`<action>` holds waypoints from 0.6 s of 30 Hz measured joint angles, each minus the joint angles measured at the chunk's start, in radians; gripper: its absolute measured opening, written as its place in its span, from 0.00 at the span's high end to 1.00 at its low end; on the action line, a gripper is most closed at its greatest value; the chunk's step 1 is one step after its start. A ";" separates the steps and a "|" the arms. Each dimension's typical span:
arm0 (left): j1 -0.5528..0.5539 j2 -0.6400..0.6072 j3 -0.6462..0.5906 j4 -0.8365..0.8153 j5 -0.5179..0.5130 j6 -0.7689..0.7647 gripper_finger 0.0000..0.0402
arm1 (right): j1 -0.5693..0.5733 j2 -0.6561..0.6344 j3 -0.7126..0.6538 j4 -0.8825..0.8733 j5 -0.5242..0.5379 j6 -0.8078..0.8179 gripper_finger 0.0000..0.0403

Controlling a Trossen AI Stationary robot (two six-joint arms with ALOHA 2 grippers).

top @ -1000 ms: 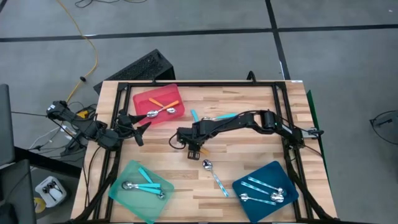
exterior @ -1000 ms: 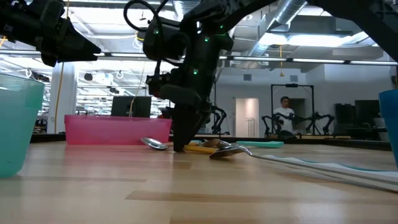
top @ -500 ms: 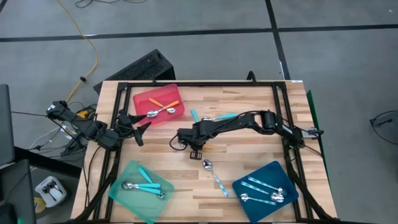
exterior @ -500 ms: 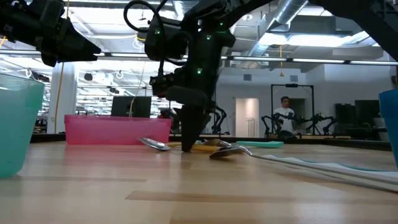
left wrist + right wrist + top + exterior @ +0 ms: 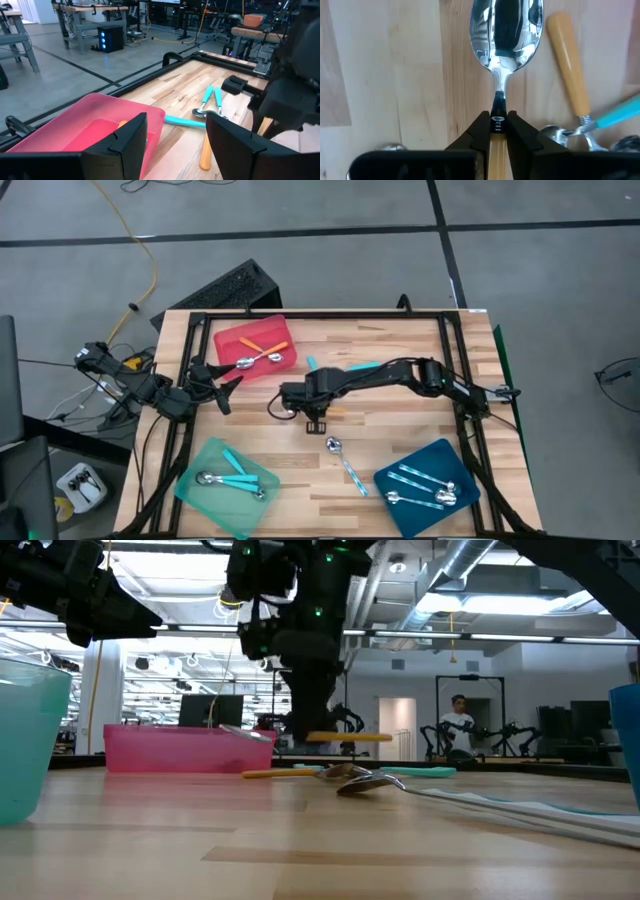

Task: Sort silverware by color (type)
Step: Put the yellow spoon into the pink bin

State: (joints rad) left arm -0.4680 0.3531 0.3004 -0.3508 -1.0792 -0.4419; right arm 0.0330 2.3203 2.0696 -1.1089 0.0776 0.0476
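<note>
Partly hidden in the high view: the spoon in the right gripper (image 5: 316, 423), under the dark arm near the tabletop (image 5: 400, 440) centre. Plain in the right wrist view, though: fingers (image 5: 479, 131) pinched nearly shut on the neck of an orange-handled spoon (image 5: 501, 60), shiny bowl pointing away from the camera. In the low view, same spoon (image 5: 345, 738) held level, clear of the wood. Beside it on the tabletop, another orange-handled spoon (image 5: 568, 70) and a turquoise handle (image 5: 620, 114), cut off at the picture's edge. Bowls under that pile hard to separate.

Left gripper (image 5: 228, 386) waiting at 9 o'clock, just beside the red tray (image 5: 228, 340), fingers (image 5: 131, 135) half open, nothing between them. Contents of the red tray partly blocked in the left wrist view; from above, two orange spoons (image 5: 262, 352) crossed inside.

Mint-green tray (image 5: 200, 480) at 7 o'clock with turquoise spoons (image 5: 232, 475); dark-blue tray (image 5: 400, 470) at 5 o'clock with pale blue patterned spoons (image 5: 425, 488). One patterned spoon (image 5: 344, 460) loose at 6 o'clock. Three turquoise spoons (image 5: 340, 367) at 12 o'clock, partly under the right arm.

Against a second ago: right fingers then wider and down at the wood, tips touching the pile; now closed and raised, spoon lifted with them. Left arm unmoved.
</note>
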 joint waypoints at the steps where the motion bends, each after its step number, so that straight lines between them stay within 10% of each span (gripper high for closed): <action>1: 0.000 0.000 0.000 0.000 0.000 0.000 0.53 | -0.001 0.000 0.015 -0.011 0.000 -0.004 0.84; 18: 0.000 0.000 0.000 0.000 0.000 0.000 0.53 | -0.020 -0.003 0.163 0.097 0.026 -0.110 0.84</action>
State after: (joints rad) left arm -0.4681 0.3531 0.3004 -0.3508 -1.0790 -0.4419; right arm 0.0132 2.3177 2.2330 -1.0115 0.1034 -0.0624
